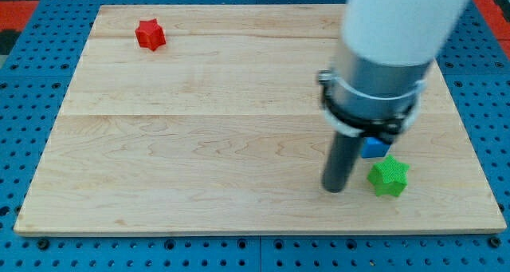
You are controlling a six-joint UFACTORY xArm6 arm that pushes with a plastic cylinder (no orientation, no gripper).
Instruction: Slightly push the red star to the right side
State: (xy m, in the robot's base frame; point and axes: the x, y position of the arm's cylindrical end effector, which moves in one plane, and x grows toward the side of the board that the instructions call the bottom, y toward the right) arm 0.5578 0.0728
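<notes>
- The pale wooden board (pixel 199 168) lies on a blue pegboard surface (pixel 32 248).
- Nearest the view's bottom, my tip (pixel 334 189) rests on the board, just left of the green star-shaped block (pixel 389 176), with a small gap between them.
- There is no claw: the arm ends in a plain dark rod, so nothing is grasped.
- A blue block (pixel 373 147), partly hidden by the arm, sits just above the green star.
- The red star-shaped block (pixel 150 34) lies far off at the view's top left, well apart from my tip.
</notes>
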